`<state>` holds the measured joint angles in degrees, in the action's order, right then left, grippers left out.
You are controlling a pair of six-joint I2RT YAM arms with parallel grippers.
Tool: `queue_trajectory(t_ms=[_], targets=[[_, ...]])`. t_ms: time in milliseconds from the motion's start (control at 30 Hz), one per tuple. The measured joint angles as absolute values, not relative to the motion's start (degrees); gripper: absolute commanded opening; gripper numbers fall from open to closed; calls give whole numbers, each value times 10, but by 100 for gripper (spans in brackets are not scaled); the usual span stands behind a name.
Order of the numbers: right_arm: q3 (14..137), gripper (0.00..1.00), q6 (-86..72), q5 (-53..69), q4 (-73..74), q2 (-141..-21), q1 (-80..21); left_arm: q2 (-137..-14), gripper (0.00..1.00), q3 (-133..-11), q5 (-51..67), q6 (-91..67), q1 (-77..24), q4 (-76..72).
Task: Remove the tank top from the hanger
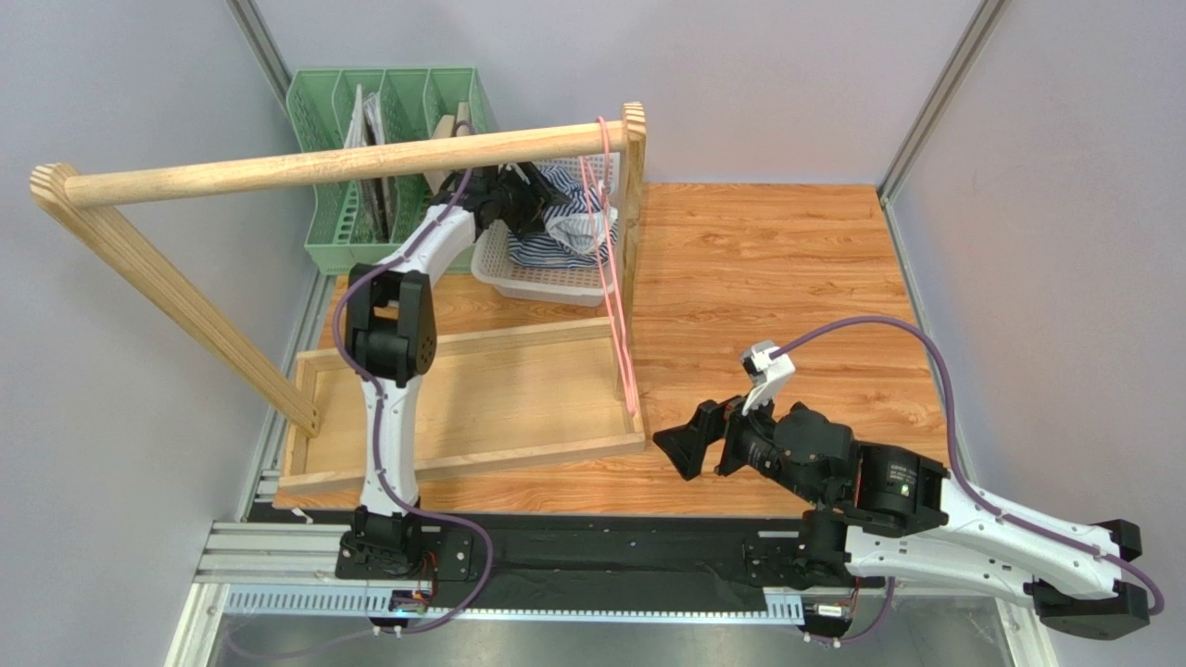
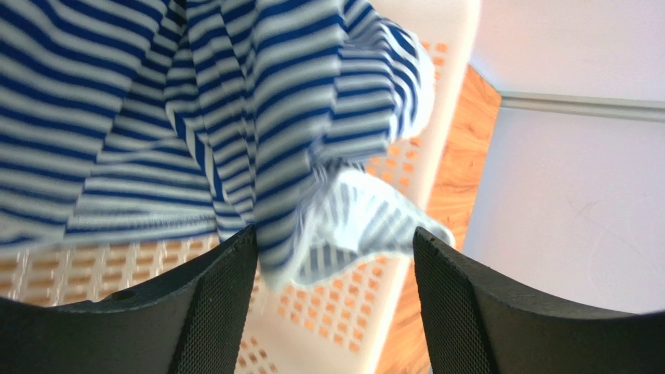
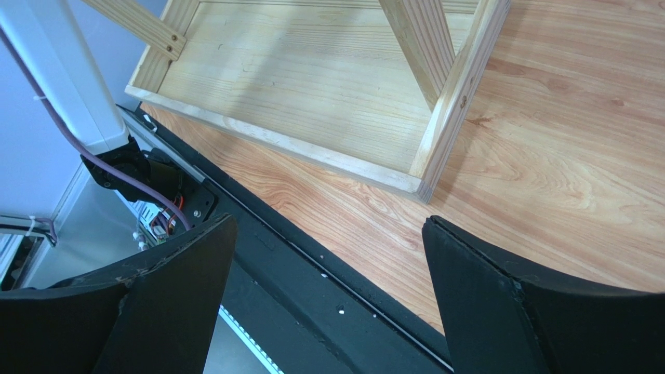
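Note:
The navy-and-white striped tank top [image 1: 564, 229] lies bunched in a white perforated basket [image 1: 536, 288]. It fills the left wrist view [image 2: 156, 101] over the basket floor [image 2: 343, 304]. My left gripper [image 1: 518, 195] hovers just over it, jaws wide apart [image 2: 334, 234]; a fold of fabric hangs between them, not clamped. The pink hanger [image 1: 617, 299] hangs bare from the right end of the wooden rail [image 1: 348, 160], beside the post. My right gripper [image 1: 689, 445] is open and empty, raised near the table's front edge [image 3: 328, 222].
A green slotted rack [image 1: 376, 125] stands behind the rail at the back left. The rail's wooden base tray [image 1: 473, 403] lies mid-table and shows in the right wrist view [image 3: 312, 70]. A black strip runs along the table's near edge [image 3: 328, 296].

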<state>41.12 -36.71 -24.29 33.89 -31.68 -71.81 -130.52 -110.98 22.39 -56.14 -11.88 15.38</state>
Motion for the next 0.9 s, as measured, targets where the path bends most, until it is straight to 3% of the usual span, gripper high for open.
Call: queue_trajectory(t_ms=[600, 900], targets=[[389, 96, -469, -267, 335, -309, -718, -925, 77, -667, 241, -573, -122, 103], [284, 94, -508, -285, 258, -262, -718, -563, 77, -419, 234, -550, -242, 64]])
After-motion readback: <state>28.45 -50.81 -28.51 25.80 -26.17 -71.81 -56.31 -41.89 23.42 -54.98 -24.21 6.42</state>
